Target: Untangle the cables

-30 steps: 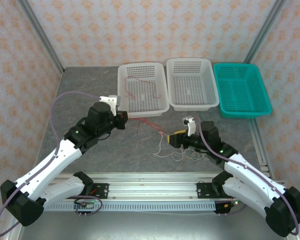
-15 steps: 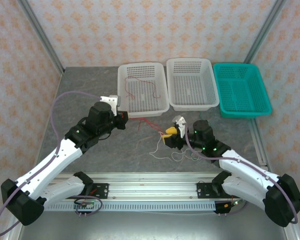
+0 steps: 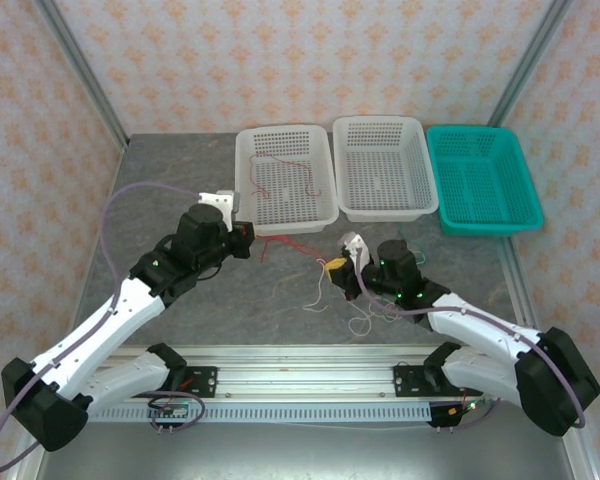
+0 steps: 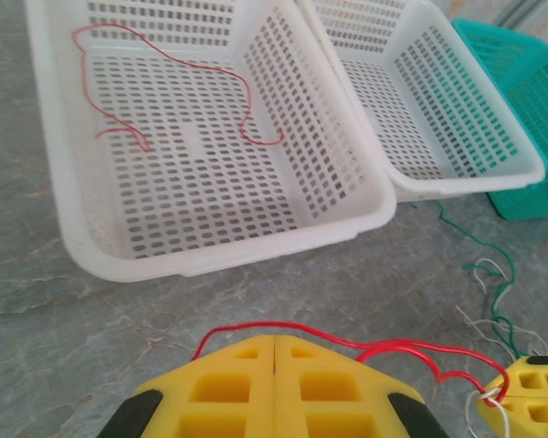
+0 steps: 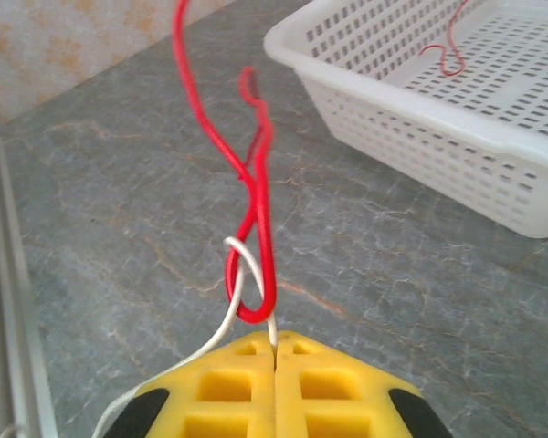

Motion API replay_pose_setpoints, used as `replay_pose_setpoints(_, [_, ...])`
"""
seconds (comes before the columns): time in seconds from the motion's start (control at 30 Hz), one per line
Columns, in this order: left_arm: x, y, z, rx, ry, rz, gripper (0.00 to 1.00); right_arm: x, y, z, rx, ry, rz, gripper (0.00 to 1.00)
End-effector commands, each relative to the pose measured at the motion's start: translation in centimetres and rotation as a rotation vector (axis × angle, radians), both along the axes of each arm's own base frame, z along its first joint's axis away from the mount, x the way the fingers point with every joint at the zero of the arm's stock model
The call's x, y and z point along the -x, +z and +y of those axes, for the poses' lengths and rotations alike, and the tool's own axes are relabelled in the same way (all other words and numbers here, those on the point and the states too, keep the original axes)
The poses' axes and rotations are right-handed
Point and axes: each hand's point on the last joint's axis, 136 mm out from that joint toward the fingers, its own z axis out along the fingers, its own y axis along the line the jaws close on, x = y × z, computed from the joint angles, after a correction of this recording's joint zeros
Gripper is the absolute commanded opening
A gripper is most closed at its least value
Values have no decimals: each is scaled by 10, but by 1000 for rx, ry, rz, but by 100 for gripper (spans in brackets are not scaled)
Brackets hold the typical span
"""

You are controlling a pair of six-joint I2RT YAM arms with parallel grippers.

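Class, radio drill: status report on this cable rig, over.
Left gripper shut on red cable. Right gripper shut on white cable, red looped through it. White basket just beyond, not touching.

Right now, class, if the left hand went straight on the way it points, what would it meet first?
Probably the near wall of the left white basket, across a strip of bare table. The left hand is shut on the red cable, so that travels along. Depth is uncertain.

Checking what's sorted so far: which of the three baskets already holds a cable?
The leftmost white basket: a red cable lies on its floor. The middle white basket and the teal basket at right show no cable inside.
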Motion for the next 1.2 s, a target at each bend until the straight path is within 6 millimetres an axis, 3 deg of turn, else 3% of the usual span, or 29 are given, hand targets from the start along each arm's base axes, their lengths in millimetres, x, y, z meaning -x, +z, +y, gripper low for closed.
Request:
replay_pose_setpoints(0.0, [1,12,22,-42,100,-39,0,-18,9,-8,-42,-125,-29,0])
replay_pose_setpoints(0.27, [5,7,68,-71,297,-21,0,-57,-15,-61,2,-586,133,0])
replay_pose_setpoints(0.47, [10,4,80,-49,326,-11,0,-71,-23,-114,-45,-901,216,0])
replay_pose_setpoints(0.6, [13,5,83,-45,334,-16,0,-70,-29,-154,-68,-1095,276,0])
replay_pose_setpoints(0.77, [12,4,83,-38,330,-17,0,-61,-26,-181,-87,-1214,269,0])
replay_pose_setpoints(0.93, [13,6,86,-43,344,-22,0,-45,-19,-223,-113,-1410,244,0])
replay_pose_setpoints(0.97, [13,7,87,-42,346,-25,0,-45,-16,-223,-140,-1399,241,0])
replay_pose_setpoints(1.07, [13,11,83,-24,327,-37,0,-53,-10,-193,-184,-1212,240,0])
replay_pose_setpoints(1.17, [9,22,66,43,255,-65,0,-53,-32,-172,-140,-1127,353,0])
